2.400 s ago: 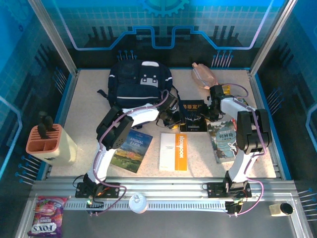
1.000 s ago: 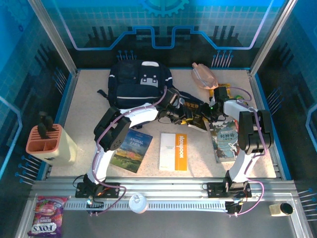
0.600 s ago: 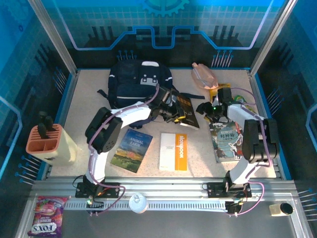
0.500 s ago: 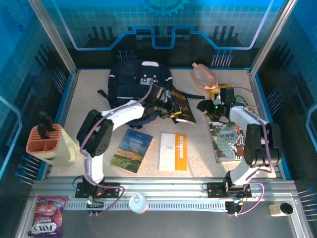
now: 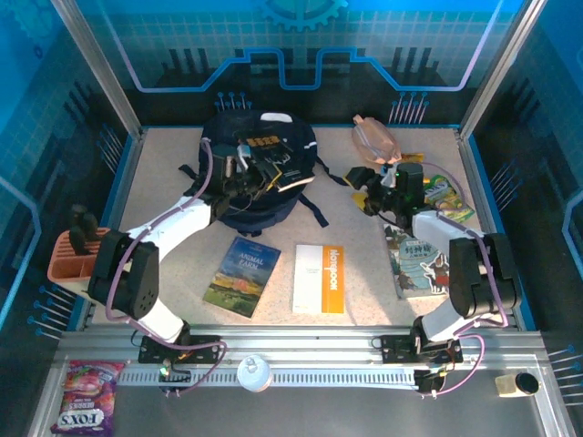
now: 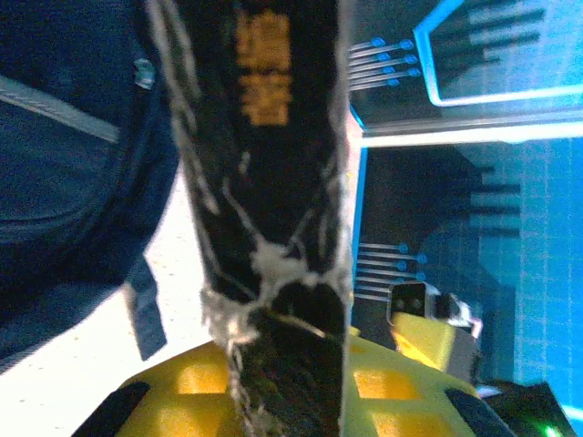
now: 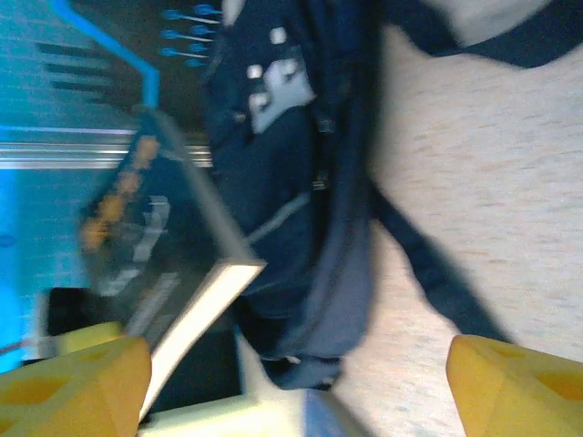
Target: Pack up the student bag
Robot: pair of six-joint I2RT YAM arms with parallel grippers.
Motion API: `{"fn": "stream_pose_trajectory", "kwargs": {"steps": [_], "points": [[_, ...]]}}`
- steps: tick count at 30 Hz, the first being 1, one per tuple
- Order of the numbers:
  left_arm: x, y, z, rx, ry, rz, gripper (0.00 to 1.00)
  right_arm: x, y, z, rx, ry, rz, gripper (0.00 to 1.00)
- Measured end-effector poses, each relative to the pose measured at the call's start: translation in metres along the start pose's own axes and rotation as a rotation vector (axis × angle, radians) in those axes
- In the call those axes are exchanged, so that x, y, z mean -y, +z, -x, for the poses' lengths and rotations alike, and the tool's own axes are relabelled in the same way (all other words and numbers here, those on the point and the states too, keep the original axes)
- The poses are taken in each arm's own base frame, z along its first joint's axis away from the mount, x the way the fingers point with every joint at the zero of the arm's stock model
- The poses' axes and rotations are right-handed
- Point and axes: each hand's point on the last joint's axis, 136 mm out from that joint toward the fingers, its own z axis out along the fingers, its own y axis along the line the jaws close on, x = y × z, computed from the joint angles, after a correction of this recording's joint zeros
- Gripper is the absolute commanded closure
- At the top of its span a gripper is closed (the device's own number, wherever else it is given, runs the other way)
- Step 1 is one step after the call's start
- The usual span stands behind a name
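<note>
- The student bag [image 5: 228, 141] lies on the table [image 5: 164, 191] in the upper centre of the overhead view. One black strap trails toward the lower right.
- The left gripper [image 5: 258, 173] hangs over the bag, pinched narrow on a black book [image 5: 262, 144] with gold lettering.
- In the left wrist view the book rises up the middle of the frame from between the yellow fingers [image 6: 178, 401]. The bag is at the left.
- The right gripper [image 5: 364, 187] sits right of the bag and apart from it.
- In the right wrist view its yellow fingertips [image 7: 68, 382] stand wide in the bottom corners, holding nothing.
- An Animal Farm book [image 5: 241, 275] and an orange-and-white notebook [image 5: 319, 279] lie in the lower middle.
</note>
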Motion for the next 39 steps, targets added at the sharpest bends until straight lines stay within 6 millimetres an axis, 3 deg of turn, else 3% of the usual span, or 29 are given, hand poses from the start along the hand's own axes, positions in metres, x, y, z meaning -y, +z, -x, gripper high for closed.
{"fn": "stream_pose_trajectory", "kwargs": {"steps": [4, 11, 18, 22, 27, 31, 33, 35, 36, 38, 39], "points": [[-0.014, 0.001, -0.002, 0.02, -0.074, 0.005, 1.0, -0.02, 0.028, -0.027, -0.06, 0.052, 0.087, 0.13], [-0.001, 0.002, 0.002, 0.044, -0.127, -0.071, 1.0, -0.031, 0.068, -0.074, -0.145, 0.16, 0.124, 0.13], [0.009, 0.004, -0.003, 0.035, -0.148, -0.108, 1.0, -0.073, 0.085, -0.075, -0.136, 0.165, 0.222, 0.14], [0.01, 0.004, -0.005, 0.031, -0.152, -0.111, 1.0, -0.079, 0.089, -0.071, -0.122, 0.173, 0.241, 0.17], [0.011, 0.004, -0.005, 0.032, -0.151, -0.114, 1.0, -0.073, 0.096, -0.069, -0.113, 0.192, 0.225, 0.34], [0.011, 0.004, -0.005, 0.032, -0.151, -0.114, 1.0, -0.074, 0.1, -0.068, -0.111, 0.19, 0.219, 0.58], [0.011, 0.004, -0.005, 0.033, -0.151, -0.113, 0.95, -0.078, 0.101, -0.065, -0.106, 0.18, 0.225, 0.72], [0.01, 0.004, -0.004, 0.038, -0.152, -0.111, 0.8, -0.08, 0.101, -0.062, -0.102, 0.177, 0.223, 0.83], [0.009, 0.004, -0.004, 0.04, -0.15, -0.106, 0.73, -0.081, 0.101, -0.061, -0.105, 0.168, 0.224, 0.86], [0.006, 0.004, -0.004, 0.047, -0.121, -0.094, 0.47, -0.081, 0.1, -0.059, -0.103, 0.14, 0.221, 0.9], [0.004, 0.002, -0.004, 0.053, -0.103, -0.078, 0.42, -0.079, 0.099, -0.058, -0.098, 0.131, 0.209, 0.91]]}}
